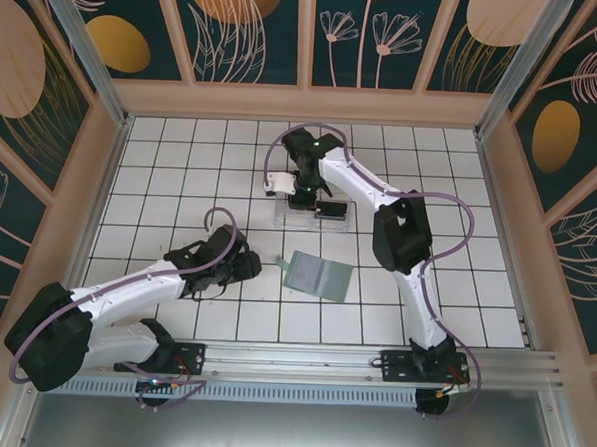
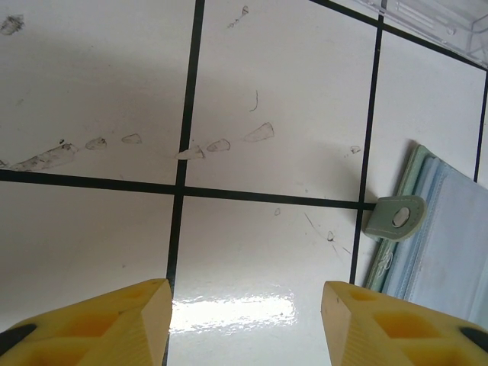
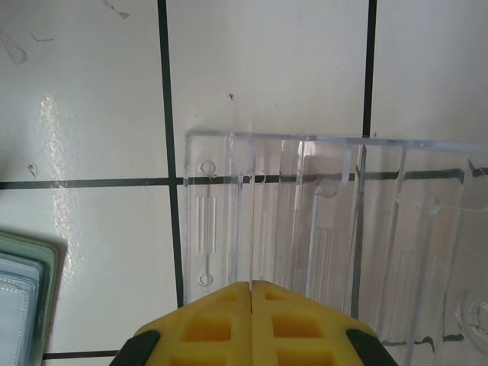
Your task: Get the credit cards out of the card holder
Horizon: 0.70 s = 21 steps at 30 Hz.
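Holding the left fingers still beside the open wallet

Lying open near the middle of the white tiled table (image 1: 171,167), a little toward its near edge, the small flat grey-green bifold card holder (image 1: 318,276) shows its blue-grey inside. Its long axis runs roughly left to right, slightly skewed to the tile lines. The left gripper (image 1: 244,266) sits just beside the holder's left edge, low over the tiles, its yellow fingers (image 2: 114,324) spread wide with nothing between them. In the left wrist view the holder lies ahead and to the right of the gap, and its rounded snap tab (image 2: 396,217) pokes toward it. This arm is much the nearer, stretched low from the near-left corner.

The right gripper (image 1: 305,196) is toward the far edge, over the clear plastic tray (image 1: 291,221). Its pads (image 3: 221,313) are pressed together with nothing visibly between them, and the arm bends in a long arc from the near-right. A thin black rectangular credit card (image 1: 331,211) rests in the tray's right end. Whether a card is left in the pockets cannot be told. If one is, the left fingers would probably have to shift right onto the holder.
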Each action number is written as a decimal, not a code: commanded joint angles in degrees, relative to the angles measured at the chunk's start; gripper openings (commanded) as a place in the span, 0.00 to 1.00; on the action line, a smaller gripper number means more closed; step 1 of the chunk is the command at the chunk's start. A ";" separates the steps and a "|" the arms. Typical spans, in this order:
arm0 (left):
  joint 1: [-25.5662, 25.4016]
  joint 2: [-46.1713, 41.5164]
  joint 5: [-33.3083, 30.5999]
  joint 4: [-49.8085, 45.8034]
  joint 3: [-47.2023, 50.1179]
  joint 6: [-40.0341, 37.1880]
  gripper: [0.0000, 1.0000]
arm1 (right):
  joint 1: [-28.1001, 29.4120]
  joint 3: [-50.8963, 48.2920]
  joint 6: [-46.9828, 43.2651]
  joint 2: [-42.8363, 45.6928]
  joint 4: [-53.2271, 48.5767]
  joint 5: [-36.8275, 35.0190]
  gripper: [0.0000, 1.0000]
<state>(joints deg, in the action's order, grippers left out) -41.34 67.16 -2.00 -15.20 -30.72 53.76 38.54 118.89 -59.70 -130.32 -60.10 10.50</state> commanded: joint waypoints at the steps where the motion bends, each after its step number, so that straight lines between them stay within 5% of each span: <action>1: 0.30 -0.97 -0.64 -0.62 0.72 0.87 0.55 | 0.83 1.30 -0.34 -1.71 -2.31 0.19 0.00; 7: 0.37 -0.96 -0.59 -0.62 0.50 0.86 0.55 | 0.92 3.09 0.59 -1.05 -0.18 -2.44 0.20; 21: 0.31 -0.97 -0.42 -0.55 0.06 0.98 0.55 | 0.83 -0.53 2.87 5.68 8.68 -10.75 0.24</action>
<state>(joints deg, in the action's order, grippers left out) -41.34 66.83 -2.00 -15.20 -30.52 54.19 39.11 119.44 -58.22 -129.08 -53.63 1.96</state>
